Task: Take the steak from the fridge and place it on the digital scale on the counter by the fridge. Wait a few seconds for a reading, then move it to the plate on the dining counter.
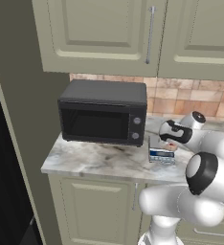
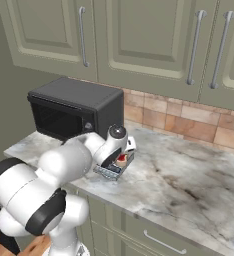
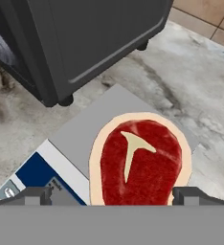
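The steak (image 3: pixel 140 162), red with a tan rim and a white T mark, lies flat on the grey digital scale (image 3: pixel 85 139), whose blue-and-white display strip (image 3: pixel 42 174) faces the counter's front. My gripper (image 3: pixel 113 195) hangs just above the steak, open, with one fingertip on either side of it. From the base cameras the steak (image 2: pixel 121 160) shows as a red spot on the scale (image 2: pixel 111 171) under the hand (image 1: pixel 173 141). The scale (image 1: pixel 161 154) sits right of the microwave. The fridge (image 1: pixel 1 167) is the black mass at the far left. The plate and dining counter are out of view.
A black microwave (image 1: pixel 103 112) stands on the marbled counter (image 1: pixel 95 160) close to the scale's left side. Upper cabinets (image 2: pixel 139 40) hang above, and a tiled backsplash (image 2: pixel 189 122) runs behind. The counter (image 2: pixel 189 185) stretches on to the right.
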Motion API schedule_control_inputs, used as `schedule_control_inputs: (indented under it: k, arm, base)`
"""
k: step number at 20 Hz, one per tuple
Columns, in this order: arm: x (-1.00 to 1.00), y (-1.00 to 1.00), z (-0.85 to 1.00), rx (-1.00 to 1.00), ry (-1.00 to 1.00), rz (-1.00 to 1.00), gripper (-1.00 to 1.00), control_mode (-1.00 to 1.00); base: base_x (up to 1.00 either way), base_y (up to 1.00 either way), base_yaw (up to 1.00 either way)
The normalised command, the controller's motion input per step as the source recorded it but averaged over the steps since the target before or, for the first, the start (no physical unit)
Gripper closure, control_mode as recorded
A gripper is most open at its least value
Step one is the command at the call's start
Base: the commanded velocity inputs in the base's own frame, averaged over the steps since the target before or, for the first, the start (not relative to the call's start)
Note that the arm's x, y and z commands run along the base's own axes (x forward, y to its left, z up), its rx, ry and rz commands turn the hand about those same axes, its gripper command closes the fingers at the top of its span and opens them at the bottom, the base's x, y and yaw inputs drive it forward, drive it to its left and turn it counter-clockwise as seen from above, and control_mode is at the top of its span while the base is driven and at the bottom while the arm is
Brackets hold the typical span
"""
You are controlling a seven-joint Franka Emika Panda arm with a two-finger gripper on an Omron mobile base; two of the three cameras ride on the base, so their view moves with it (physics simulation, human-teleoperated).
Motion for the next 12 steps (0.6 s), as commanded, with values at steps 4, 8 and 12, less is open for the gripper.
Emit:
schedule_control_inputs:
  k: [4, 8, 12]
  arm:
    - [0.00, -0.05, -0.04, 0.00, -0.04, 0.00, -1.00, -1.00]
    - [0.00, -0.13, 0.00, 0.00, -0.02, 0.00, -1.00, -1.00]
    - [0.00, -0.14, 0.00, 0.00, 0.00, 0.00, -1.00, -1.00]
  base:
    - [0.00, 0.00, 0.00]
    - [0.00, 0.00, 0.00]
    - [0.00, 0.00, 0.00]
